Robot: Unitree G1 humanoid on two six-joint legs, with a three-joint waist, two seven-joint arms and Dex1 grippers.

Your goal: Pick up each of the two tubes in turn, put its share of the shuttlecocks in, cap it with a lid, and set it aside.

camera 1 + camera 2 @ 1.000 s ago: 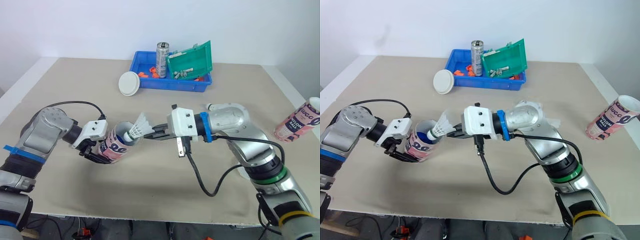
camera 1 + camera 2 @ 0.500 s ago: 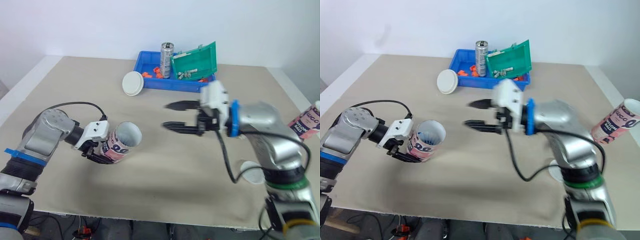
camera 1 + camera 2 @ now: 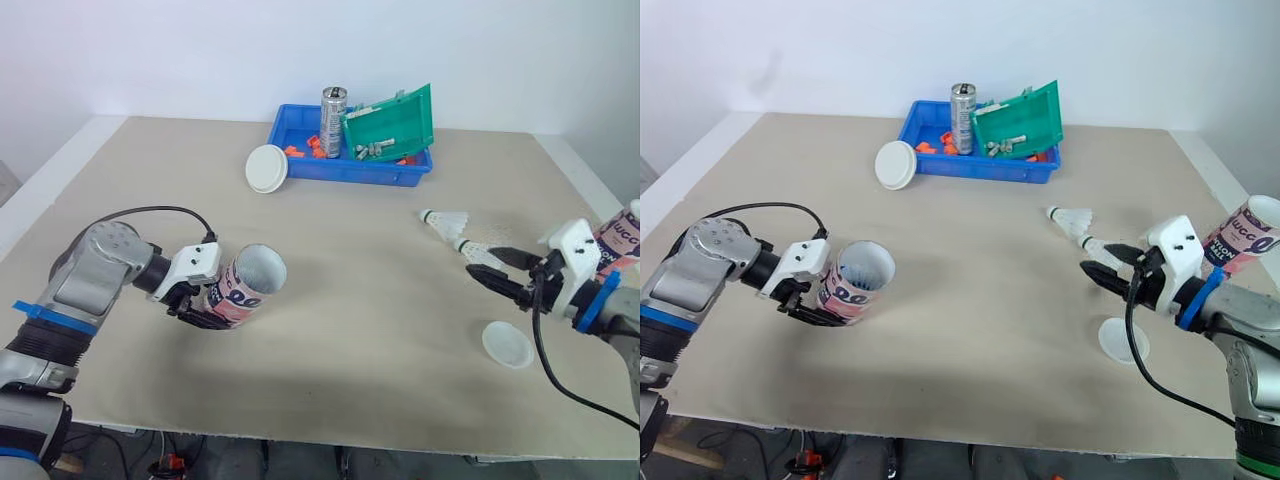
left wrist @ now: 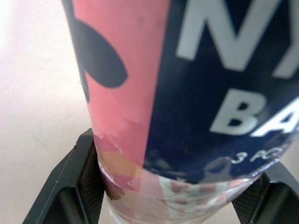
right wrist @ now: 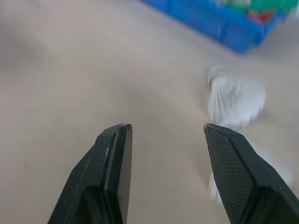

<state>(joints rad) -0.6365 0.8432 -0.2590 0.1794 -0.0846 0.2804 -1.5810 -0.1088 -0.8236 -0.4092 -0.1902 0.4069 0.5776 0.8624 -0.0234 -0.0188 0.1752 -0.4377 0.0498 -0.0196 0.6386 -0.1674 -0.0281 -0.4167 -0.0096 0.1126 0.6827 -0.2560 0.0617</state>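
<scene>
the left hand point(image 3: 203, 300) is pinching the tube point(image 3: 243, 287) near its closed end, with a finger point(image 4: 79, 186) on each side of its body. the tube is tipped over, seemingly held just off the worktop point(image 3: 340, 300), its open mouth turned toward the other arm. well beyond that hand, a white lid point(image 3: 267, 167) lies flat just beside a blue bin point(image 3: 345, 168).

further right, the farther shuttlecock point(image 3: 445, 217) lies on the worktop a little ahead of the right hand point(image 3: 483, 264). the nearer shuttlecock point(image 3: 474, 248) lies right at its fingertips; whether it touches one i cannot tell. the right hand is partly open and holds nothing. a second lid point(image 3: 507, 343) lies near it on the robot's side, and the second tube point(image 3: 618, 240) leans just behind its wrist.

a shuttlecock is near weightless and will likely skid if nudged. the feather skirt crushes easily, so the grip probably belongs on the cork head or the stiff stems just above it, closed gently.
</scene>
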